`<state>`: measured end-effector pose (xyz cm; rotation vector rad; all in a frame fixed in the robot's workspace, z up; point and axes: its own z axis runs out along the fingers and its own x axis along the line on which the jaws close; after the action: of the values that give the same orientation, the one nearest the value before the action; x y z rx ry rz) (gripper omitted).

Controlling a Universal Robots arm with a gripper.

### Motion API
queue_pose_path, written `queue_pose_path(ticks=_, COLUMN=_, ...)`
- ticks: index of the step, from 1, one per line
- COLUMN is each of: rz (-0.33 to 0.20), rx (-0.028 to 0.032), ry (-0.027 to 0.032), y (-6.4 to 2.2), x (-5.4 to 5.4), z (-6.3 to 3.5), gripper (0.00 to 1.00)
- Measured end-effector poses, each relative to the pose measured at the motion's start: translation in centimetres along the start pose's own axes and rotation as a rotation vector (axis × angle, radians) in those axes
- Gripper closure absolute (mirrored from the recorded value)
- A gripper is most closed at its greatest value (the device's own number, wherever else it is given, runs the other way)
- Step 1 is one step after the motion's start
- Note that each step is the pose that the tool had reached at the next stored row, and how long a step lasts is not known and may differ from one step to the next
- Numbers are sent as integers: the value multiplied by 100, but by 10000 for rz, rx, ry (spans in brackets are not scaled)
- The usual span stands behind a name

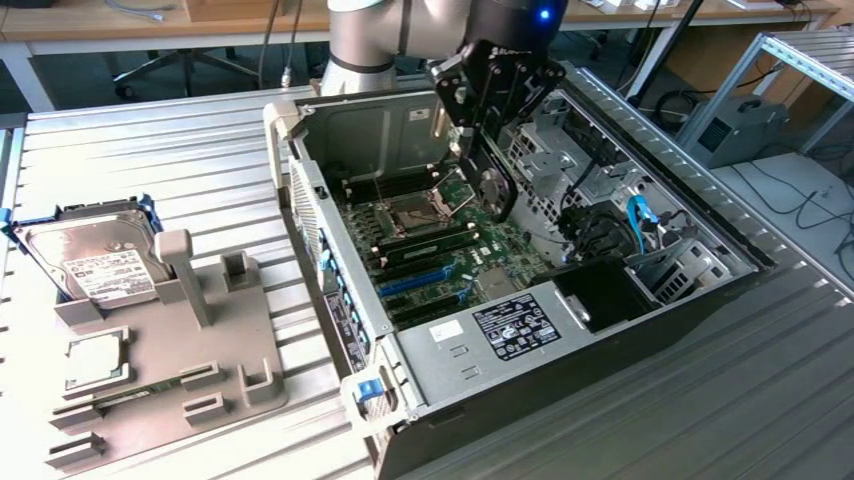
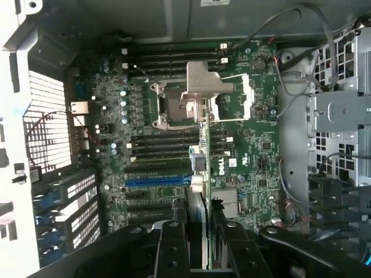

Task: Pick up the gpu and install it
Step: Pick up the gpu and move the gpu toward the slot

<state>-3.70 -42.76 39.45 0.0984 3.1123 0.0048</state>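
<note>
Sitting well apart at the exterior view's left, the hard drive rests on its grey fixture, while over the open computer case the gripper clamps the gpu edge-down, seemingly to meet the blue slots, with free room between the walls.

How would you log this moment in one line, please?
hand: shut on gpu | gpu: held edge-down above motherboard, inside open computer case | installed: not yet
</note>
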Motion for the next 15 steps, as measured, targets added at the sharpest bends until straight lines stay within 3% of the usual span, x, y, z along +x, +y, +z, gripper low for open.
queue_pose_path(ticks=15, rz=-1, rx=3, ry=1, y=39, x=-267, z=124, gripper=73)
